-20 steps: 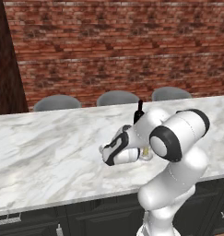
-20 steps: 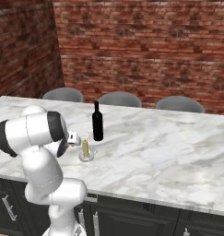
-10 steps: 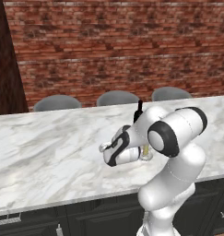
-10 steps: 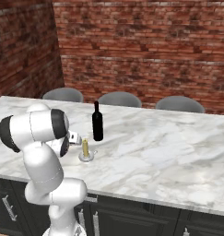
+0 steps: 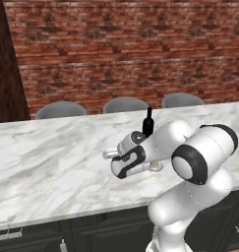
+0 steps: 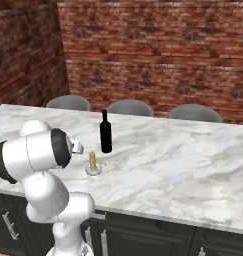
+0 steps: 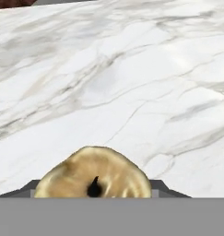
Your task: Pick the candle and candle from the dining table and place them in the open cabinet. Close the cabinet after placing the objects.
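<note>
**Two candles on the marble dining table**

The squat golden-tan candle [image 7: 95, 177] showed its round top and dark wick, sitting between the gripper [image 7: 95, 190] fingertips, which were closed against its sides. The tall pale-yellow stick candle [image 6: 92, 160] stood upright on its round silvery base on the white, grey-veined dining table [image 6: 183, 165], just beside the black bottle [image 6: 106, 131].

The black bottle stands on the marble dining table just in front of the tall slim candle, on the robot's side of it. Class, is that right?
Not quite. In the right base view the black bottle stands on the marble dining table behind the tall slim candle, on the far side toward the chairs, not on the robot's side.
</note>
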Motion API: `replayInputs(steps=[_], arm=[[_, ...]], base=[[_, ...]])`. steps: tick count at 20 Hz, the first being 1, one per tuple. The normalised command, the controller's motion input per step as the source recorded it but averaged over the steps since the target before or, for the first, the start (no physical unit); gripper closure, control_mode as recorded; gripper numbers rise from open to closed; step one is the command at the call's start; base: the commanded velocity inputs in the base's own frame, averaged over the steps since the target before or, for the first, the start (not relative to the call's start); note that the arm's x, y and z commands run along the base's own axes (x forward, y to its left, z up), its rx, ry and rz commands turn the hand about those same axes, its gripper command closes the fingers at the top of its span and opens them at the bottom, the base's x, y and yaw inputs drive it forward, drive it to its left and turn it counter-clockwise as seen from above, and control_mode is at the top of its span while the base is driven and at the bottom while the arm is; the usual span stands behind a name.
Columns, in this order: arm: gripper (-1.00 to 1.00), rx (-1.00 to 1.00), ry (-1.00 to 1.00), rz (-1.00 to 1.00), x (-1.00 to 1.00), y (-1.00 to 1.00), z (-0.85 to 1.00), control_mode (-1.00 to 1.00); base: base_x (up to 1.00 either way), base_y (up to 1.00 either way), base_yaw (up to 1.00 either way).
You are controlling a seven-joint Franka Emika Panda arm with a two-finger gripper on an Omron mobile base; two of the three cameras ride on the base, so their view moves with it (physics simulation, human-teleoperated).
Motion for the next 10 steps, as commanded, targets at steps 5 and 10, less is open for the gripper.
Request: replayInputs(steps=[5, 10], arm=[[1.0, 0.08, 0.0, 0.0, -0.27, 0.0, 0.6, -1.0], [1.0, 0.05, 0.03, -0.04, 0.0, 0.0, 0.63, -1.0]], base=[[0.0, 0.0, 0.0], [0.0, 0.0, 0.0]])
